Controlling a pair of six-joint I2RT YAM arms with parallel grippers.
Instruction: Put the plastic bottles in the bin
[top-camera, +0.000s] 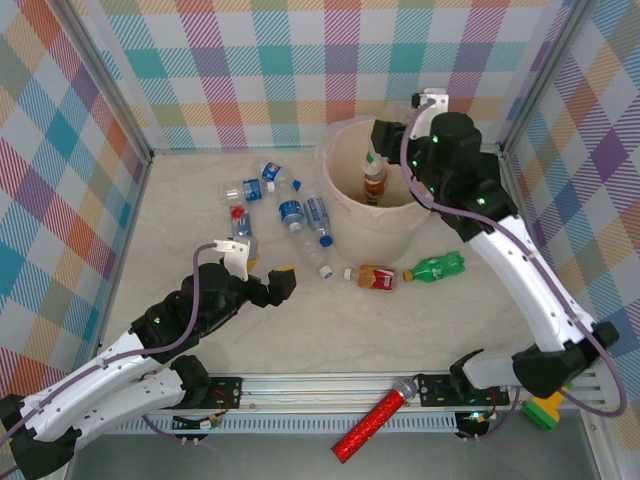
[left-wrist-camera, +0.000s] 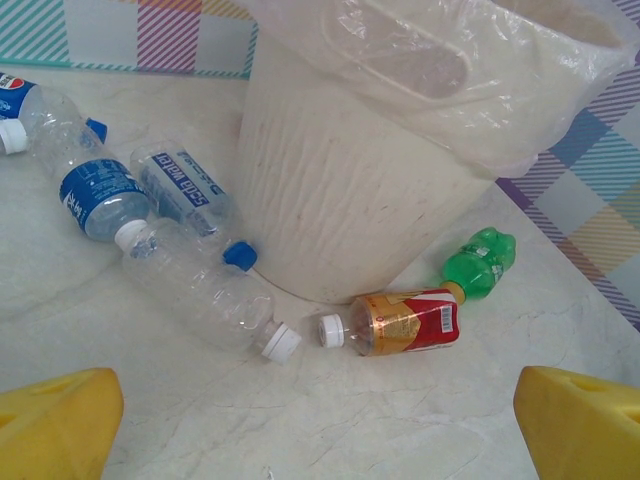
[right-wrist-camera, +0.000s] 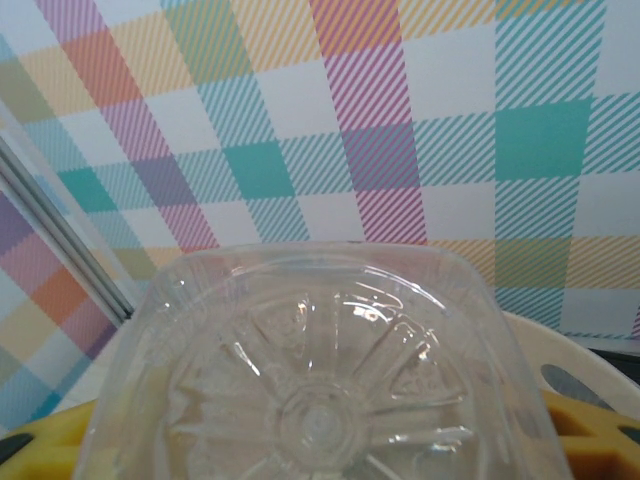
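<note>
- Checkered walls in many colours around a pale marbled tabletop (top-camera: 300, 330).
- Large beige bin (top-camera: 375, 225) upright at the far side, right of centre, with a loose clear liner (left-wrist-camera: 560, 100) folded over the rim.
- Right jaws pressed onto a clear bottle (right-wrist-camera: 320, 390), seen base-first between the yellow fingers (right-wrist-camera: 40, 440); in the top view mostly hidden behind the jaws, not yet dropped.
- Left jaws spread wide and holding nothing, yellow fingertips (left-wrist-camera: 60, 420) well above the tabletop, facing the foot of the bin.
- Not yet binned: red-labelled bottle (left-wrist-camera: 405, 322) and green bottle (left-wrist-camera: 480, 262) lying just beside the foot of the bin; long clear bottle (left-wrist-camera: 200, 290) and blue-labelled bottles (left-wrist-camera: 100, 190) in a cluster to the left of it.
- Possible trouble at the release: an opening too near the rim, then a knock on the edge and a bounce back to the tabletop, or a snag in the loose liner.
- Possible trouble for the left arm: light, round, partly crushed bottles, easy to roll away or to slip out of a pinch off the middle.
- Cap of the red-labelled bottle nearly against the cap of the long clear bottle, so a likely push of the neighbour during a careless approach.
- Also a chance of a bump into the bin wall, very close to both nearest bottles.
- Red glittery tube (top-camera: 372, 425) on the near rail: not a bottle, a wrong pick to avoid.
</note>
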